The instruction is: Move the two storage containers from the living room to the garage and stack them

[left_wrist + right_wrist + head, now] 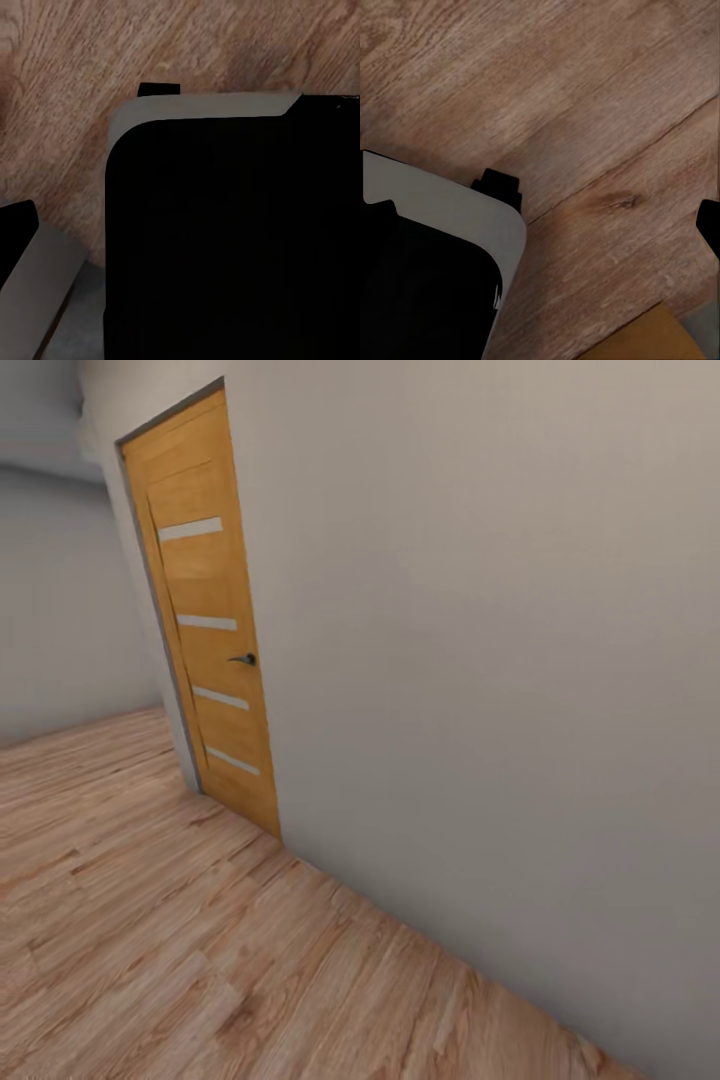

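In transit: head view has a closed wooden door [205, 630] far left in a pale wall [480, 660], plank floor [150, 940] near. No containers seen, so probably searching. Wrist views look down at planks past my base; can't tell either gripper's opening.

Door [205, 610]: honey-orange wood grain, four pale whitish horizontal strips, dark grey frame edge, small dark handle [243, 658]. Wall [480, 660]: plain pale grey-beige, no pattern. Plank floor [150, 920]: light reddish-brown wood, streaky grain, darker knots and seam lines. In the left wrist view, the robot body [225, 247] is black with a light grey rim, brown planks beyond it. In the right wrist view, the same black and grey body [427, 277], warm brown grained planks, and an orange-tan patch [652, 337] at the frame corner.
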Robot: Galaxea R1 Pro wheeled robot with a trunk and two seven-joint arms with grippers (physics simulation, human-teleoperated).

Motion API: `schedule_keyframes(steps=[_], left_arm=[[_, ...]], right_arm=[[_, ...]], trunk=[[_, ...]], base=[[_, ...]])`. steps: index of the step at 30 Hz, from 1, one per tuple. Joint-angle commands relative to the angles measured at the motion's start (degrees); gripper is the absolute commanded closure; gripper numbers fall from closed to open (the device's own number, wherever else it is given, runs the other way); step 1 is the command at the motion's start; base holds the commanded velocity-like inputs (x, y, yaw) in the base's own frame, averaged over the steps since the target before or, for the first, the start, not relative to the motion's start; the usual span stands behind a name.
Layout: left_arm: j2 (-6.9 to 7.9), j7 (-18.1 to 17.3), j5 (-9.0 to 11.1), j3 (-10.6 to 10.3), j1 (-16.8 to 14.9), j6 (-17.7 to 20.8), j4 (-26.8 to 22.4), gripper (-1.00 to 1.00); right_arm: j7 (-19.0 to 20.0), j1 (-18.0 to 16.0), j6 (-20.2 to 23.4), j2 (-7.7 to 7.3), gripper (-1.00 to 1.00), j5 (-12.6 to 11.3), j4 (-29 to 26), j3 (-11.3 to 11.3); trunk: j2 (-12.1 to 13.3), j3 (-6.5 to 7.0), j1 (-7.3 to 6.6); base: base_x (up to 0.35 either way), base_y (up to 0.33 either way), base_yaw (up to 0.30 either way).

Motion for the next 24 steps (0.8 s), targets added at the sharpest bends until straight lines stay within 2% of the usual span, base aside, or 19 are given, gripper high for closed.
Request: schedule_keyframes(steps=[1,24], left_arm=[[-0.01,0.02,0.13,0.08,-0.02,-0.16,0.02,-1.0],[-0.01,0.02,0.13,0.08,-0.02,-0.16,0.02,-1.0]], right_arm=[[0.33,-0.06,-0.36,0.01,-1.0,-0.61,0.18,0.39],[0.33,-0.06,-0.36,-0.08,-1.0,-0.6,0.18,0.39]], trunk=[[-0.03,-0.05,0.02],[-0.03,-0.05,0.02]], base=[[0.197,0.0,0.273],[0.194,0.0,0.273]])
